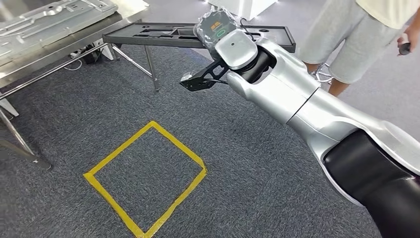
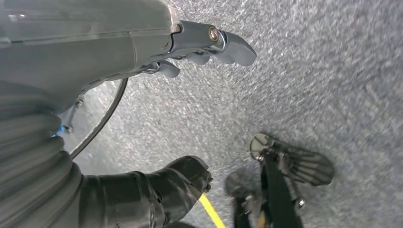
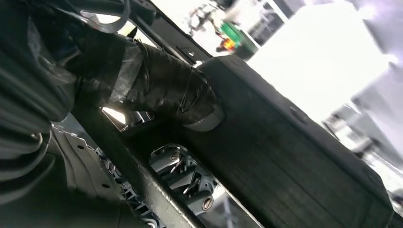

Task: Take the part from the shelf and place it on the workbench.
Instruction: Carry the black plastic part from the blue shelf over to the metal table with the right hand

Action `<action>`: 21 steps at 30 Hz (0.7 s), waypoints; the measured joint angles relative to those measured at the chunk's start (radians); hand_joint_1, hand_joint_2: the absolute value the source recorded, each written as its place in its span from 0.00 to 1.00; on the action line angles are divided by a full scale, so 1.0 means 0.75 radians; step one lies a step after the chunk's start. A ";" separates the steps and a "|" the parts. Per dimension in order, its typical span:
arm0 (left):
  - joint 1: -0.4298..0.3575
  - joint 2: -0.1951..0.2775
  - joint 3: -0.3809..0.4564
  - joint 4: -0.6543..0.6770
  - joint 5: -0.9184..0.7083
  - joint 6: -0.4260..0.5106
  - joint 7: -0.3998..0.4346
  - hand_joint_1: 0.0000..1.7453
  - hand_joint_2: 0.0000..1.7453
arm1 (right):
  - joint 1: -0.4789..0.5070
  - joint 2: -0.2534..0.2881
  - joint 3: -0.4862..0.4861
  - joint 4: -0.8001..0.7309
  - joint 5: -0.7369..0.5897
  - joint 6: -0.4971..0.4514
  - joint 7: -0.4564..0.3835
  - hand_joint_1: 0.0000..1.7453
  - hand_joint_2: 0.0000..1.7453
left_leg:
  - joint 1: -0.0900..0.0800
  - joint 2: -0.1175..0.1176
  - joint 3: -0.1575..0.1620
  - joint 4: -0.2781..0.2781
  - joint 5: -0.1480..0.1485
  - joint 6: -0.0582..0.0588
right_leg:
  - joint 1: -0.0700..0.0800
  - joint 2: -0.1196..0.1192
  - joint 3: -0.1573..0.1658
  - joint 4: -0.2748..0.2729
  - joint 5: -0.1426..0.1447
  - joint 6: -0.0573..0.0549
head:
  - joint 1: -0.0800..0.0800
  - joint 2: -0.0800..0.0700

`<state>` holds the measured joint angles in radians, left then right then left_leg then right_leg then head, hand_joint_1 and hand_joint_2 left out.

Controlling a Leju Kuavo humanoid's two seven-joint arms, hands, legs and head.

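A long black moulded part (image 1: 148, 33) is held up in the air at the top of the head view. My right arm reaches out to its near right end, where my right hand (image 1: 218, 27) in its clear wrap sits over the edge. In the right wrist view the taped thumb (image 3: 157, 85) presses on the part's top face (image 3: 285, 156) while the fingers (image 3: 185, 178) curl under its rim, so the hand grips the part. My left hand (image 2: 142, 47) hangs over the grey carpet, fingers apart, holding nothing.
A silver workbench (image 1: 74, 42) carrying sheet-metal panels (image 1: 49, 17) stands at the far left. A yellow tape square (image 1: 146, 176) marks the carpet in front of me. A person in grey shorts (image 1: 346, 39) stands at the right, beyond the held part.
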<state>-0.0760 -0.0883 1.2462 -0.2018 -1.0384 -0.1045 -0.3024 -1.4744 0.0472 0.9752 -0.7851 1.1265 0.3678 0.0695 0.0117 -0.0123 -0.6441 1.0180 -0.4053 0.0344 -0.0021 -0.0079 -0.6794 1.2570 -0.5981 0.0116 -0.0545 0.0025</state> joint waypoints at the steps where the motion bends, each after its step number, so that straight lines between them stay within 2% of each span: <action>1: -0.001 0.002 0.000 0.000 0.000 -0.001 -0.001 0.00 1.00 | 0.004 -0.002 0.002 0.000 0.000 0.001 -0.002 1.00 1.00 | 0.000 -0.020 0.000 0.000 0.001 0.001 | -0.001 0.004 -0.033 0.065 -0.016 0.000 | 0.000 0.000; 2: -0.001 0.004 0.001 0.000 0.001 -0.001 -0.002 0.00 1.00 | 0.007 -0.003 0.004 0.000 0.000 0.002 -0.004 1.00 1.00 | -0.001 -0.040 0.000 0.001 0.001 0.001 | -0.002 0.007 -0.044 0.082 -0.004 -0.001 | 0.000 0.000; 3: 0.000 0.006 0.001 0.000 0.001 -0.001 -0.002 0.00 1.00 | 0.009 -0.004 0.007 -0.003 -0.001 0.005 -0.005 1.00 1.00 | -0.001 -0.062 0.000 0.003 0.002 0.001 | -0.002 0.012 -0.030 0.042 0.035 -0.005 | 0.000 0.000; 4: 0.000 0.008 0.002 0.000 0.001 -0.001 -0.001 0.00 1.00 | 0.009 -0.006 0.009 -0.007 -0.002 0.007 -0.004 1.00 1.00 | -0.001 -0.082 0.001 0.005 0.002 0.001 | -0.003 0.028 0.005 -0.041 0.091 -0.011 | 0.000 0.000; 6: 0.001 0.010 0.004 0.000 -0.002 -0.001 0.000 0.00 1.00 | 0.009 -0.014 0.011 -0.019 -0.005 0.012 -0.002 1.00 1.00 | 0.001 -0.117 -0.005 0.010 0.004 -0.005 | -0.008 0.101 0.077 -0.214 0.171 -0.022 | 0.000 0.000; 7: 0.001 0.011 0.005 0.000 -0.004 -0.001 0.001 0.00 1.00 | 0.010 -0.019 0.012 -0.024 -0.007 0.013 -0.001 1.00 1.00 | 0.004 -0.130 -0.012 0.012 0.007 -0.011 | -0.009 0.127 0.097 -0.264 0.185 -0.024 | -0.001 0.000; 8: 0.002 0.012 0.007 0.000 -0.006 0.000 0.001 0.00 1.00 | 0.011 -0.022 0.013 -0.028 -0.008 0.015 -0.002 1.00 1.00 | 0.008 -0.145 -0.019 0.012 0.011 -0.020 | -0.008 0.140 0.104 -0.283 0.182 -0.025 | -0.001 0.000; 10: 0.004 0.016 0.008 0.000 -0.012 0.000 0.001 0.00 1.00 | 0.012 -0.022 0.017 -0.040 -0.009 0.017 -0.002 1.00 1.00 | 0.015 -0.173 -0.032 0.007 0.019 -0.038 | -0.009 0.106 0.110 -0.301 0.183 -0.029 | 0.000 0.000; 11: 0.005 0.016 0.009 0.000 -0.015 0.000 0.001 0.00 1.00 | 0.012 -0.022 0.017 -0.045 -0.010 0.017 -0.002 1.00 1.00 | 0.011 -0.158 -0.039 0.016 0.012 -0.045 | -0.012 0.088 0.115 -0.310 0.188 -0.035 | -0.002 0.000; 12: 0.005 0.017 0.009 0.001 -0.013 -0.001 0.001 0.00 1.00 | 0.011 -0.022 0.018 -0.050 -0.011 0.018 -0.002 1.00 1.00 | 0.008 -0.126 -0.054 0.045 -0.008 -0.050 | -0.016 0.068 0.121 -0.320 0.192 -0.041 | -0.004 0.000; 14: 0.003 0.018 0.010 0.002 -0.005 -0.004 0.000 0.00 1.00 | 0.010 -0.024 0.018 -0.055 -0.012 0.020 -0.003 1.00 1.00 | 0.002 -0.036 -0.114 0.182 -0.084 -0.058 | -0.016 0.031 0.128 -0.331 0.196 -0.050 | -0.009 0.000; 16: 0.001 0.019 0.011 0.002 -0.004 -0.006 0.001 0.00 1.00 | 0.015 -0.025 0.018 -0.061 -0.014 0.024 -0.006 1.00 1.00 | 0.005 0.001 -0.187 0.343 -0.146 -0.067 | -0.014 -0.008 0.130 -0.330 0.194 -0.051 | -0.010 0.000; 17: 0.001 0.020 0.011 0.002 -0.007 -0.006 0.002 0.00 1.00 | 0.019 -0.025 0.018 -0.065 -0.015 0.026 -0.007 1.00 1.00 | 0.007 0.008 -0.199 0.372 -0.147 -0.071 | -0.014 -0.029 0.130 -0.330 0.192 -0.050 | -0.011 0.000; 18: 0.002 0.020 0.011 0.002 -0.009 -0.005 0.003 0.00 1.00 | 0.023 -0.025 0.018 -0.069 -0.016 0.027 -0.008 1.00 1.00 | 0.009 0.013 -0.183 0.348 -0.124 -0.073 | -0.014 -0.048 0.132 -0.329 0.189 -0.048 | -0.011 0.000; 19: 0.003 0.021 0.011 0.002 -0.009 -0.005 0.004 0.00 1.00 | 0.025 -0.025 0.018 -0.075 -0.017 0.027 -0.009 1.00 1.00 | 0.010 0.024 -0.140 0.272 -0.083 -0.072 | -0.014 -0.066 0.135 -0.327 0.185 -0.046 | -0.011 0.000; 21: 0.004 0.023 0.011 0.002 -0.010 -0.004 0.007 0.00 1.00 | 0.026 -0.026 0.018 -0.087 -0.017 0.028 -0.009 1.00 1.00 | 0.001 0.084 -0.039 0.087 -0.019 -0.063 | -0.009 -0.099 0.140 -0.322 0.174 -0.035 | -0.011 0.000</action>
<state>-0.0731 -0.0712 1.2547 -0.2007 -1.0455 -0.1076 -0.2969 -1.4552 0.0277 0.9888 -0.8503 1.1139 0.3885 0.0629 0.0123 0.0510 -0.6737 1.0829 -0.4194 -0.0132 -0.0090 -0.0819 -0.5744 1.0158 -0.4676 -0.0147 -0.0624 0.0024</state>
